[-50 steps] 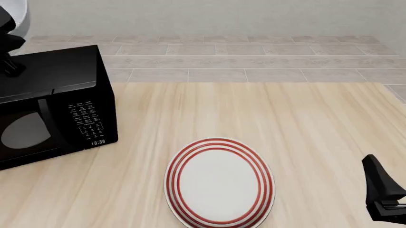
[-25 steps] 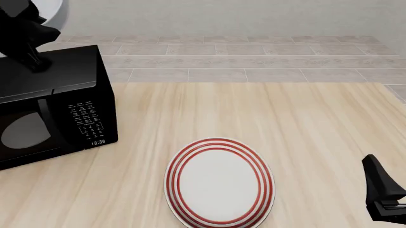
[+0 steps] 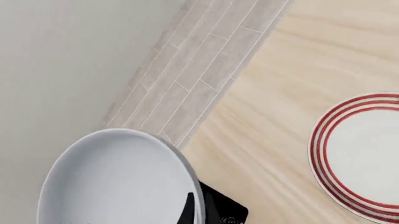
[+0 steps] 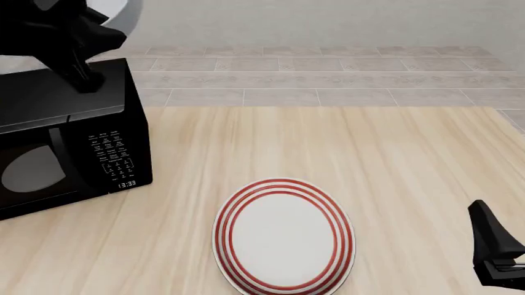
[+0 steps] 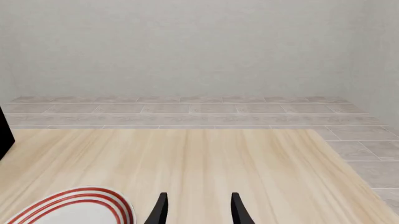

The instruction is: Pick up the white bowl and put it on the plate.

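Observation:
The white bowl (image 3: 118,182) hangs in the air with my left gripper shut on its rim; one dark finger (image 3: 188,211) shows at the rim's edge. From the front, only a sliver of the white bowl (image 4: 123,11) shows at the top left behind the left gripper (image 4: 97,24), above the microwave. The plate (image 4: 284,236), white with red rings, lies flat on the table's near middle, and the plate (image 3: 365,154) also appears in the left wrist view. My right gripper (image 5: 198,212) is open and empty, low at the table's near right, beside the plate (image 5: 74,207).
A black microwave (image 4: 66,135) stands on the table's left side, its door shut, directly under the left arm. The wooden table ends at a tiled floor strip (image 4: 328,74) and a pale wall behind. The table's right edge (image 5: 324,140) lies close to the right arm (image 4: 496,246).
My left arm has carried the bowl to the right along the top of the front view, above the microwave. The plate and the right arm have not moved.

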